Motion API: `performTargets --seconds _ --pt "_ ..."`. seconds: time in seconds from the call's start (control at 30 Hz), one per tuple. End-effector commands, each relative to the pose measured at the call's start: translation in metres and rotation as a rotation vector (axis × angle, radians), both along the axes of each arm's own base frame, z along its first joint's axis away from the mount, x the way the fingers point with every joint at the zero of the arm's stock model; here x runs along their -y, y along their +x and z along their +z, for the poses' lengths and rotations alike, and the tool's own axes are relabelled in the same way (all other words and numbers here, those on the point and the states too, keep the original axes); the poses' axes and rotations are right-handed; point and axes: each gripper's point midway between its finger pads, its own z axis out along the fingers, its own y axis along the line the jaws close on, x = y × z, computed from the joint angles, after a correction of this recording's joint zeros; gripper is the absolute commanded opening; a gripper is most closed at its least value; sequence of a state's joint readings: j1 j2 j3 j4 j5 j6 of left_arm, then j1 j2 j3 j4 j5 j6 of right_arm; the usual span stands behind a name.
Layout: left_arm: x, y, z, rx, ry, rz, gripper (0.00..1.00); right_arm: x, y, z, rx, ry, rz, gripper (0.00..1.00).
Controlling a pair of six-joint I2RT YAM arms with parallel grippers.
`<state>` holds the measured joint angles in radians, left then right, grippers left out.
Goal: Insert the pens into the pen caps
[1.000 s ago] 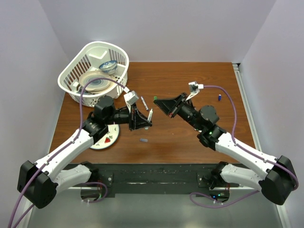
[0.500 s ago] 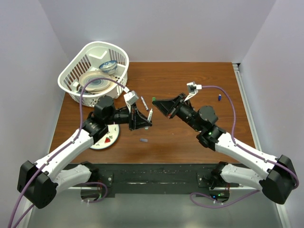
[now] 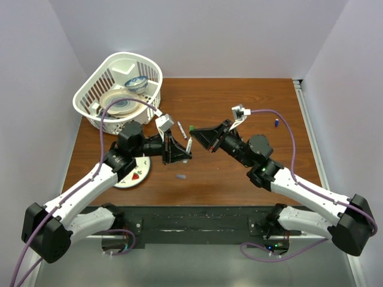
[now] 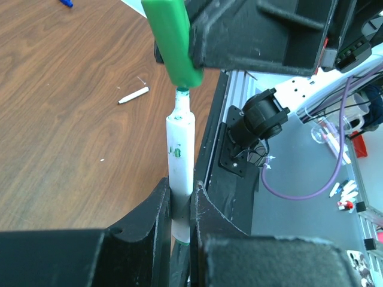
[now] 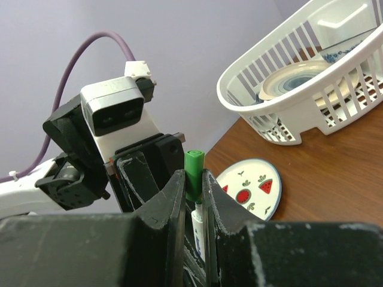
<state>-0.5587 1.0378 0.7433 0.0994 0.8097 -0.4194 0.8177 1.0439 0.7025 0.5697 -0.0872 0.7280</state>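
My left fingers [image 4: 166, 203], matte black plastic with hard wedge edges, are clamped on the lower barrel of a pen [image 4: 181, 149] and hold it upright in the air. The pen is a thin, smooth white tube, smudged with green on its side, and it narrows at a shoulder to a small green tip. My right fingers [image 5: 179, 197], the same black plastic, pinch the green cap [image 4: 173, 42], a glossy stubby sleeve whose open mouth faces the pen. The tip sits right at the cap's rim, and the barrel is not yet inside. Both hang over the middle of the surface [image 3: 239, 95], a brown wood-grain top. On it lie a second pen [image 4: 133, 95], a blue cap [image 3: 276, 122] toward the right edge, and a grey-purple cap [image 3: 181, 177] nearer the front. At the far left stands a white slotted plastic basket [image 3: 105, 78] holding dishes. Beside my left arm is a round plate [image 5: 254, 173] painted with watermelon slices.
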Motion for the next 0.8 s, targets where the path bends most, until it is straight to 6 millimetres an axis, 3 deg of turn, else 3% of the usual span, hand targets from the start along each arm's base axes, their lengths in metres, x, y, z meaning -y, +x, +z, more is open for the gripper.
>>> performTargets --seconds 0.0,0.17,0.37,0.57,0.77 --pt "0.001 -0.009 0.018 0.040 -0.059 -0.037 0.00 -0.001 -0.006 0.010 0.063 -0.003 -0.007 0.00" --pt "0.001 -0.009 0.020 0.006 -0.079 -0.019 0.00 -0.001 -0.011 0.002 0.071 -0.011 -0.017 0.00" --pt "-0.001 -0.012 0.048 0.028 -0.242 0.017 0.00 0.000 -0.017 -0.002 0.084 0.009 -0.016 0.00" --pt "0.002 0.006 0.065 0.041 -0.279 0.079 0.00 -0.004 -0.023 -0.011 0.074 -0.004 -0.017 0.00" --pt "0.006 0.028 0.076 0.080 -0.283 0.147 0.00 -0.006 -0.030 -0.045 0.012 -0.063 -0.018 0.00"
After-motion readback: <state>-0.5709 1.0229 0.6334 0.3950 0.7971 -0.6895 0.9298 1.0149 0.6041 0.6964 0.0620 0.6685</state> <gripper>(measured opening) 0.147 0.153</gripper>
